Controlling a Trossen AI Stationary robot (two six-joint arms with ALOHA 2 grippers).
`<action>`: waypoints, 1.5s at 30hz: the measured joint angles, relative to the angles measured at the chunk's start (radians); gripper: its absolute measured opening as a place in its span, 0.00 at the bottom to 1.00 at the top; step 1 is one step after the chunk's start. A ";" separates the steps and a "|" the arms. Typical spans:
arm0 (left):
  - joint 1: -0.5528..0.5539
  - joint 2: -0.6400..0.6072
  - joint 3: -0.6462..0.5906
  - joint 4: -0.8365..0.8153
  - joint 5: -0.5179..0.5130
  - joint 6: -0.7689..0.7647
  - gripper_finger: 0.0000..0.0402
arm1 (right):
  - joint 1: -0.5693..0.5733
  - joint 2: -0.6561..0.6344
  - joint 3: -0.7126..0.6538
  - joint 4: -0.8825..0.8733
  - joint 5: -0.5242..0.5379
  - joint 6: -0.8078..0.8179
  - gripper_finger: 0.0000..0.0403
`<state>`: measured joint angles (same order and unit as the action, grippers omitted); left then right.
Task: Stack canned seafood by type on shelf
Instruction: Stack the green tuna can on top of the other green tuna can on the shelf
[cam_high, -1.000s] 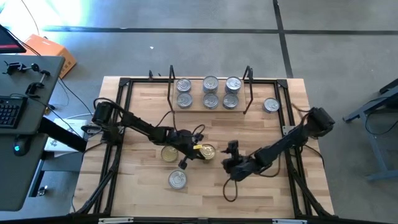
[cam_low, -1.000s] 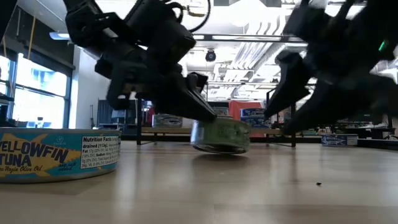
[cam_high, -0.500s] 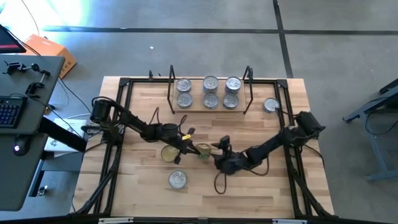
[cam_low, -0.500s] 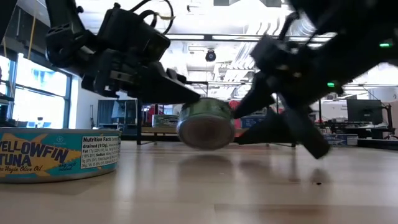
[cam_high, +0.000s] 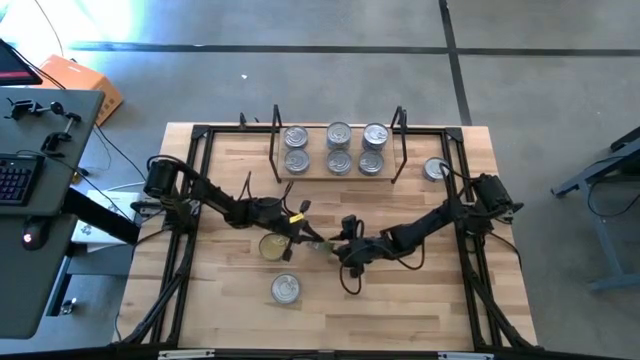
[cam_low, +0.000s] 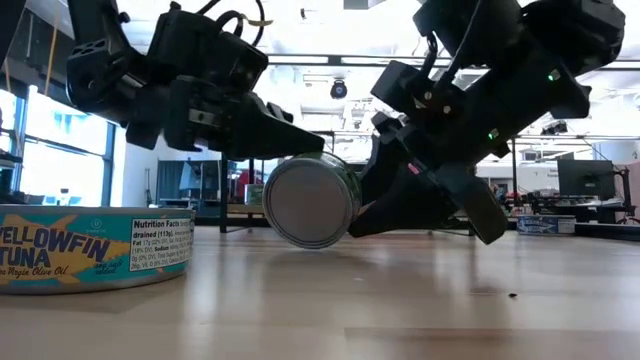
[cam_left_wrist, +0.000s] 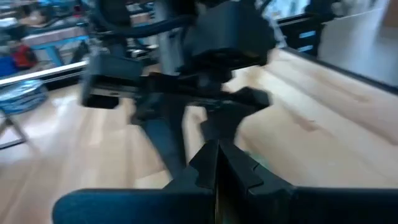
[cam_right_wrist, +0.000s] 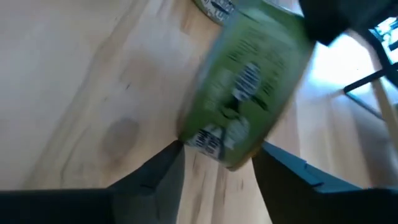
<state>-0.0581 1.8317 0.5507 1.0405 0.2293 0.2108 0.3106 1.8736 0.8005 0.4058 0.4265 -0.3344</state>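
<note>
green-labelled can (cam_low: 312, 200) tipped on edge between left end effector (cam_low: 290, 135) and right end effector (cam_low: 385, 205).

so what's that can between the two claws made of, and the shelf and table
The tipped can looks like metal: a dull silver end faces the low camera, with a green wrapper, probably paper, around its side. The shelf seems a pale wood board between thin black wire ends, likely painted metal. The table looks like light wood planks with visible grain and a matte finish.

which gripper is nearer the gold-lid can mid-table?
Left. The left gripper is right beside the gold-lid can; the right gripper lies farther off, beyond the left one.
</note>
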 joint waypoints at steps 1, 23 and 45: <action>0.000 0.000 0.000 0.000 -0.015 0.000 0.00 | -0.003 0.000 0.000 0.003 -0.009 0.016 0.43; 0.025 -0.246 0.000 -0.304 -0.164 0.021 0.21 | -0.011 -0.003 0.004 0.025 -0.002 0.155 0.34; 0.019 -0.184 0.499 -1.383 -0.268 0.620 0.62 | 0.025 -0.117 0.003 -0.342 0.046 0.472 0.34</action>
<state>-0.0391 1.6478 1.0495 -0.3421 -0.0391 0.8305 0.3356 1.7566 0.8036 0.0641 0.4721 0.1371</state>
